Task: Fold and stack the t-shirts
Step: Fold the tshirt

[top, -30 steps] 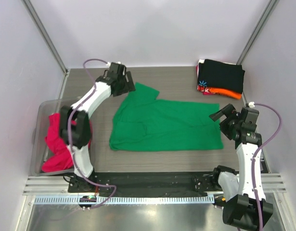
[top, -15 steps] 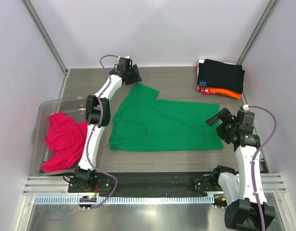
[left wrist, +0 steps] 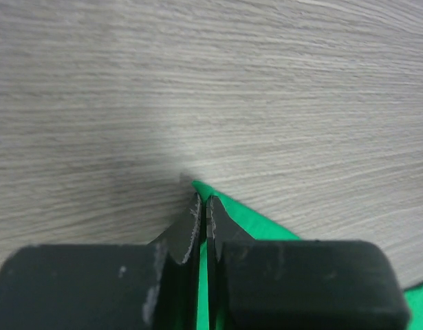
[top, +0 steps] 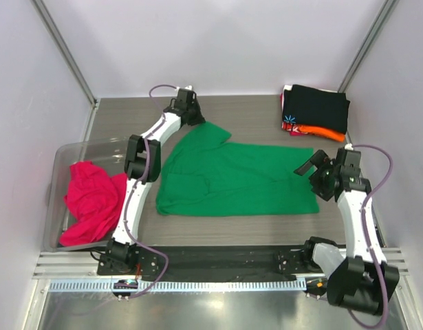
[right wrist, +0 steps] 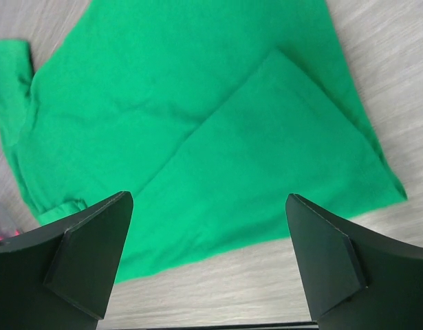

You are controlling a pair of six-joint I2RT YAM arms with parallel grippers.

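Observation:
A bright green t-shirt (top: 239,179) lies spread flat on the wooden table. My left gripper (top: 197,118) is at its far left corner, shut on a tip of the green cloth (left wrist: 252,223), which shows between the closed fingers (left wrist: 202,203). My right gripper (top: 309,167) hovers open over the shirt's right edge. In its wrist view the shirt (right wrist: 197,103) fills the space beyond the wide-spread gripper (right wrist: 208,199), with nothing between the fingers. A magenta-pink t-shirt (top: 91,203) lies crumpled in a clear bin. Folded black, orange and red-patterned t-shirts (top: 316,110) are stacked at the far right.
The clear plastic bin (top: 67,148) stands at the table's left edge. White walls with metal posts close in the table on three sides. Bare wood (top: 252,117) shows between the green shirt and the back wall.
My left arm stretched farther right along the back, and its gripper shut on the green shirt's far corner. The right gripper sank slightly, staying open.

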